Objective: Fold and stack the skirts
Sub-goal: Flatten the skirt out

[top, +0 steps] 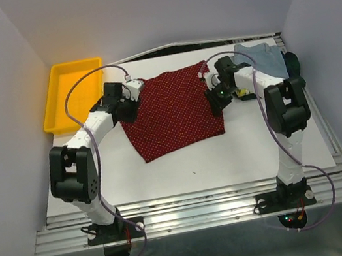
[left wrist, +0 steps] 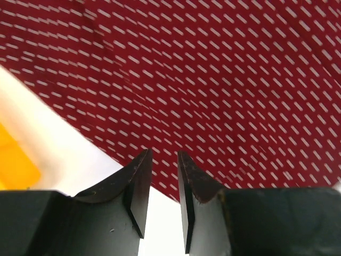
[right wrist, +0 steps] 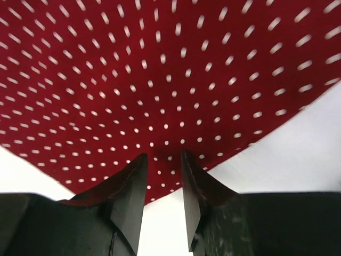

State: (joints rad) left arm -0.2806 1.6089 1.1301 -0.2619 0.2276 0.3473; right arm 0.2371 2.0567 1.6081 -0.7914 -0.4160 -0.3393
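The dark red skirt [top: 171, 111] with tiny white dots lies spread flat in the middle of the white table [top: 229, 157], a little above the centre of the top view, its wider hem toward the upper part of the frame. The left gripper [top: 130, 108] sits at the skirt's left edge and the right gripper [top: 217, 98] at its right edge, both arms reaching in from the bottom of the picture.

In the left wrist view the two black fingers [left wrist: 139, 184] rise from the bottom edge with a narrow gap between them. Bare table shows through the lower part of the gap and red cloth past the tips, and nothing is pinched. The dots read as short white streaks there, blurred. In the right wrist view the fingers [right wrist: 130, 186] stand the same way, slightly parted and empty, with the skirt's curved edge just beyond and under the tips and white table on either side.

In the upper right of the top view a folded light blue skirt [top: 261, 56] lies by the far corner, with a dark green one [top: 292, 65] at its right side. A scrap of yellow-green patterned cloth [top: 242, 93] peeks out beside the right arm. A yellow plastic tray [top: 53, 115] sits in the upper left corner of the table, only slightly apart from the red skirt.
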